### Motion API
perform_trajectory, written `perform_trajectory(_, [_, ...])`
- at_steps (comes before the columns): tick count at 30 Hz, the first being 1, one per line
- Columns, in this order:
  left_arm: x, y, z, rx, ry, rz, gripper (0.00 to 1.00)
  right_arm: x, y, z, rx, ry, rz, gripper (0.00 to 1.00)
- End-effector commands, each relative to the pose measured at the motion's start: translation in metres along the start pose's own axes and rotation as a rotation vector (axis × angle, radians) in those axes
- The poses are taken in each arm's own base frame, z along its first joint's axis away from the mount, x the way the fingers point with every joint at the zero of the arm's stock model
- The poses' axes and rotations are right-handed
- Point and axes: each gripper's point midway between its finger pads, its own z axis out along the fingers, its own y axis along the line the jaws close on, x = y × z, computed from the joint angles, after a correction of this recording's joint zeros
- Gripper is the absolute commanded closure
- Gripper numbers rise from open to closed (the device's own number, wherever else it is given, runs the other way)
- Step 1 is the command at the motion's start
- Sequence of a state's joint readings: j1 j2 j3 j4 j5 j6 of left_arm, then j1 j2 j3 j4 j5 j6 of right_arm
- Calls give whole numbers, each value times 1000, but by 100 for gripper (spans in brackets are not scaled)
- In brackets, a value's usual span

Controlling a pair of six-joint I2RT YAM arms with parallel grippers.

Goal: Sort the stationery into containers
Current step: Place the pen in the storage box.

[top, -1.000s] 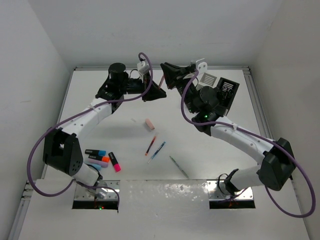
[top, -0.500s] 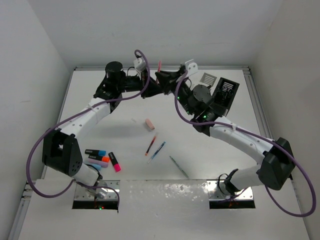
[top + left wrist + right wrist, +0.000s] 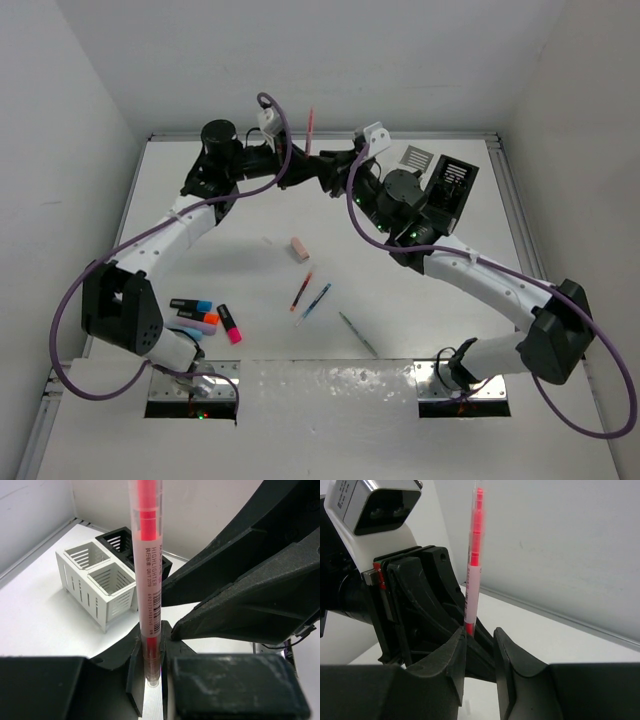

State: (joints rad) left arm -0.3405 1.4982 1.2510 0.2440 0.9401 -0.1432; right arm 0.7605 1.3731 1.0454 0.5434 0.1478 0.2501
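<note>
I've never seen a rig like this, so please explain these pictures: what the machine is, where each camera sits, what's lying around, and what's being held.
This is a robot with two jointed arms bolted to a white table, each ending in a two-finger claw. One picture looks down from above. The other two come from small cameras on the wrists, so each shows that arm's own fingers up close. The left claw grips a thin red highlighter pen upright. The right claw, fingers apart, sits right beside it. On the table lie a pink eraser, a red pen, a blue pen, a grey pen and some stubby highlighters. A white organiser and a black organiser stand at the far right.
</note>
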Motion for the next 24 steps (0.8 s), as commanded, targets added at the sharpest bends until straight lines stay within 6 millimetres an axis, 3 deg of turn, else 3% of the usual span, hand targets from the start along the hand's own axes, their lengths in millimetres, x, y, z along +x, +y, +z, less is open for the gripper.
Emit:
perform_trajectory(1, [-44,-20,-5,15,-96,130,100,-12,10,-4,-58,-4,-12,72])
perform_trajectory(6, [-39,-20,-3,11,-83,131,100,-55,15,2,-84,-101,-17,65])
perform_trajectory(8, [-38,-21,-3,12,-81,129,100,-62,18,5,-96,-120,-15,63])
perform_trajectory(14, [-37,-21,-2,12,-75,127,100,-66,22,15,-110,-131,-14,56])
perform_trajectory(21, [-31,-25,1,21,-56,133,100,-74,13,33,-85,-167,-2,60])
perform_trajectory(24, [-29,-26,2,26,-50,131,100,-69,9,41,-77,-162,12,63])
